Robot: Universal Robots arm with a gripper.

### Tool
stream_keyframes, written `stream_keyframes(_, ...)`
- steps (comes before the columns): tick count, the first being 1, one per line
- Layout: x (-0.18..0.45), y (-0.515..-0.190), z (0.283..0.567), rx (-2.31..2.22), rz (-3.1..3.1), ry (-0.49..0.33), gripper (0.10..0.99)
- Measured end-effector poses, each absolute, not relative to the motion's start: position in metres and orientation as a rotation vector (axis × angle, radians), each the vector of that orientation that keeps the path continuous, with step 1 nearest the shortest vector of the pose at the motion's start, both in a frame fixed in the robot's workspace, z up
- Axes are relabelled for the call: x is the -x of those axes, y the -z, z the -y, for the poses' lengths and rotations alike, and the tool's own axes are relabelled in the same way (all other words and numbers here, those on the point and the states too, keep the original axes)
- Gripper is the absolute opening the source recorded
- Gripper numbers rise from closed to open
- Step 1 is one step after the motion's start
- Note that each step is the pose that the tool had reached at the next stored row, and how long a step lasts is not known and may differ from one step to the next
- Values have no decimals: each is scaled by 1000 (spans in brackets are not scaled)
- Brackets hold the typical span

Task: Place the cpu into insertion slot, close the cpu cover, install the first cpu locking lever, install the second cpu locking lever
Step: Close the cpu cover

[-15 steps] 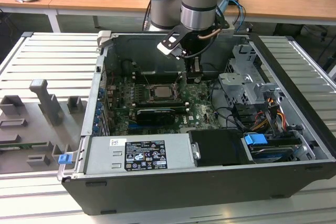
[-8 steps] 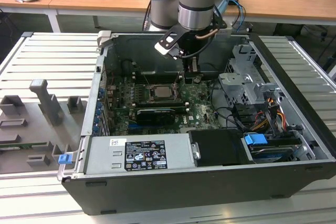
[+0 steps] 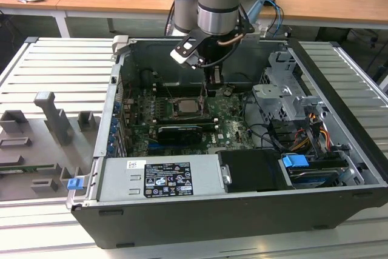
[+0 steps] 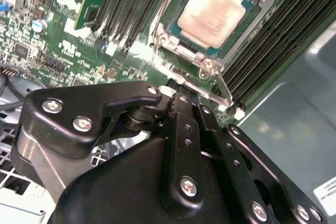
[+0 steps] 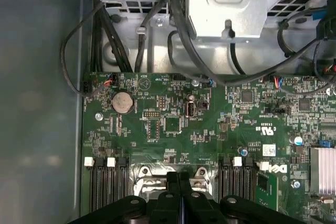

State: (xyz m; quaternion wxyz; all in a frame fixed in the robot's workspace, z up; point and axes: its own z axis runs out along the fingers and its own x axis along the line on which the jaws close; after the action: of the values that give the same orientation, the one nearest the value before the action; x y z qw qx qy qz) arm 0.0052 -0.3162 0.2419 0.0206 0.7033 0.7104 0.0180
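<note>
The cpu (image 4: 212, 11) is sitting in the insertion slot (image 3: 174, 113), with the cpu cover (image 4: 181, 51) apparently standing open beside it. The gripper (image 5: 179, 179) is hanging just beside the slot, pinched together and empty, probably so it can push the cpu cover closed with one narrow tip.

Bright even light, soft shadows

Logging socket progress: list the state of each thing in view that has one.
cpu: seated in the insertion slot, metal face up.
cpu cover: standing open beside the cpu.
gripper: shut, holding nothing, at the insertion slot's edge.
computer case: side panel off, inside exposed.
</note>
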Motion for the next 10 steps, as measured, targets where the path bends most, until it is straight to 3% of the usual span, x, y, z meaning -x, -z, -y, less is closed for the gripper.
stream_keyframes(10,13,-228,316,-2181,-2203,-56,106)
